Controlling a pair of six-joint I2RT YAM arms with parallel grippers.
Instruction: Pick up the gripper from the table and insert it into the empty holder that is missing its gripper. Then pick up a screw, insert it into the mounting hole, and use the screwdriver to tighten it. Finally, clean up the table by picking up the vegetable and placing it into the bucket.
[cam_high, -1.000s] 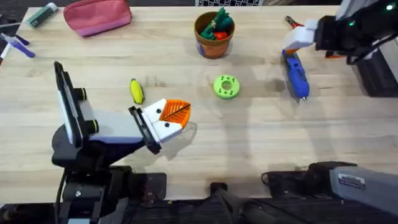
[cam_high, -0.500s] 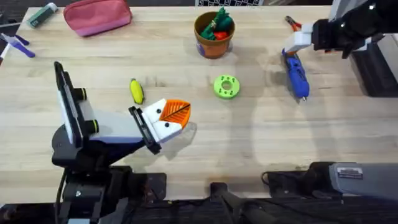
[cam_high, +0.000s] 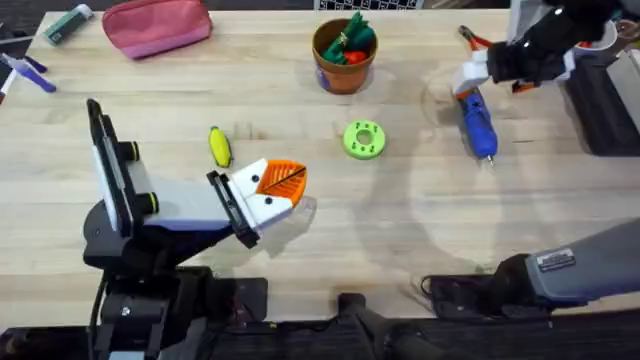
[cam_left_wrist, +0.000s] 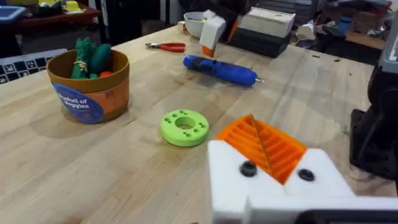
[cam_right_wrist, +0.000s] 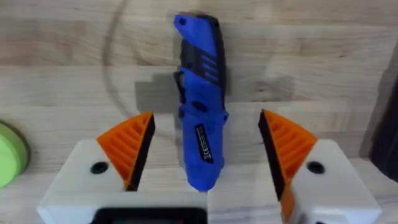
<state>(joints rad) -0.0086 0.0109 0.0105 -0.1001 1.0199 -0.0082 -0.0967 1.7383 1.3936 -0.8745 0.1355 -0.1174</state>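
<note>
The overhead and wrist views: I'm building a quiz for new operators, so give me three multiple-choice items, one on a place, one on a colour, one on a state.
1. Where does the screwdriver lie?
A. in the bucket
B. on the table, under the right claw
C. beside the pink pouch

2. What colour is the disc with holes?
A. lime green
B. red
C. white

3. How is the right claw?
A. shut on the screwdriver
B. open, astride the screwdriver
C. holding the vegetable

B: it lies flat on the wood. A: bright green. B: orange pads stand apart either side.
</note>
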